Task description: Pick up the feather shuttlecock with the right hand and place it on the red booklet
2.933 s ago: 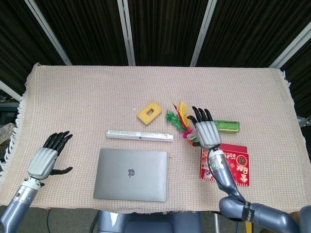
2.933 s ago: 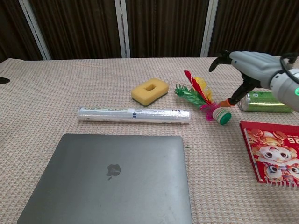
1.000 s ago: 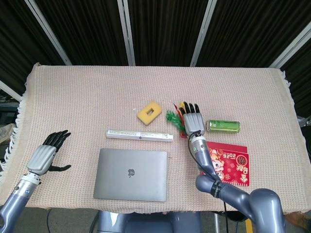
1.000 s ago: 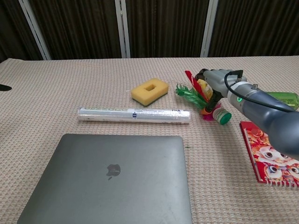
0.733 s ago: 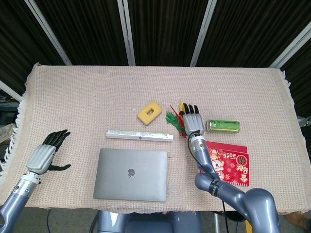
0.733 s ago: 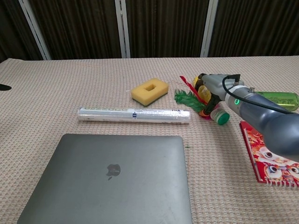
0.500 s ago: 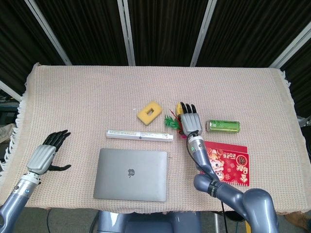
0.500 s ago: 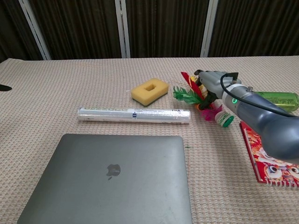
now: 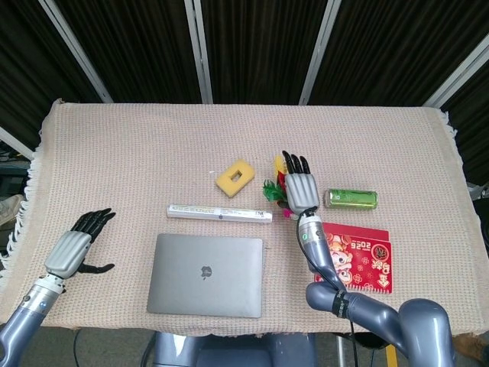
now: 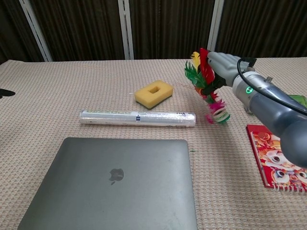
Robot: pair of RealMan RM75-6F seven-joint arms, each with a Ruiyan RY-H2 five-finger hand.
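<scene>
The feather shuttlecock (image 10: 203,75) has red, green and yellow feathers and a pale base hanging below them. My right hand (image 10: 224,64) grips it by the feathers and holds it tilted, clear of the cloth. From the head view the right hand (image 9: 300,191) covers most of the shuttlecock (image 9: 272,190). The red booklet (image 9: 359,257) lies flat on the cloth just right of and nearer than that hand, also visible in the chest view as the red booklet (image 10: 279,157). My left hand (image 9: 72,249) hovers open at the near left edge of the table, holding nothing.
A closed grey laptop (image 9: 206,275) lies at the near centre. A long white tube (image 9: 219,213) lies behind it, and a yellow sponge (image 9: 234,177) further back. A green can (image 9: 351,199) lies on its side behind the booklet.
My right hand closed on the shuttlecock's feathers and raised it off the cloth; its base now hangs in the air. The left hand barely moved.
</scene>
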